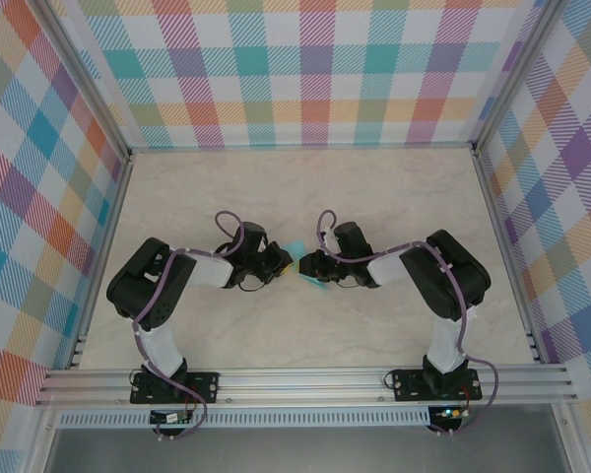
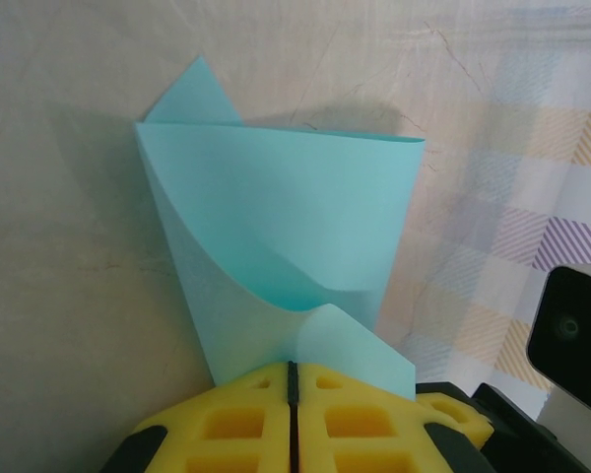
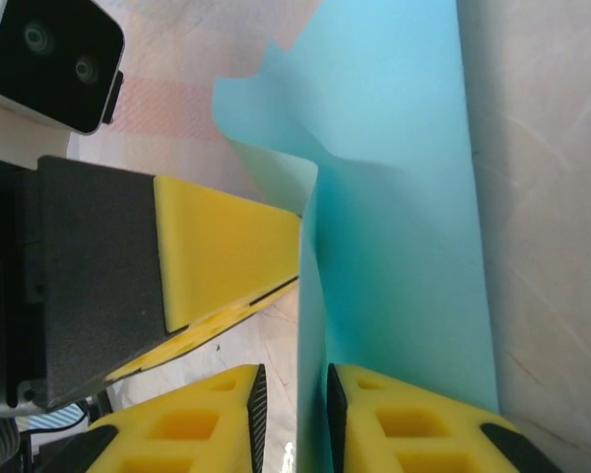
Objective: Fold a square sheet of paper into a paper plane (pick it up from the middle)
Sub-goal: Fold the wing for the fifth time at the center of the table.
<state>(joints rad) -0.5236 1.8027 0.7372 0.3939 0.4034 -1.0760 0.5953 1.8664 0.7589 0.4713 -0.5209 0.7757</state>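
Paper (image 1: 297, 258), turquoise and partly folded, hangs over the middle of the table (image 1: 276, 197) when you look down from above. The left gripper (image 1: 281, 262) and the right gripper (image 1: 313, 268) sit nose to nose at that same spot.

From the left wrist, the left gripper (image 2: 292, 394) has its yellow pads pressed flat together on the paper's (image 2: 276, 217) lowest corner. The sheet rises from there as a loose, curled pocket with a flap peaking behind it, and the table (image 2: 59, 197) is its backdrop.

From the right wrist, the right gripper (image 3: 294, 414) stands narrowly parted. The paper's (image 3: 394, 197) edge runs through the slot, and a sliver of table shows beside it, so I'd say it isn't clamped. One yellow finger (image 3: 227, 246) of the left arm lies close alongside.

The worry is that a single corner pinch is all that holds the sheet. It could swing or uncurl and lose its crease line. If the right jaws close off that line, the fold could come out skewed or crumpled.
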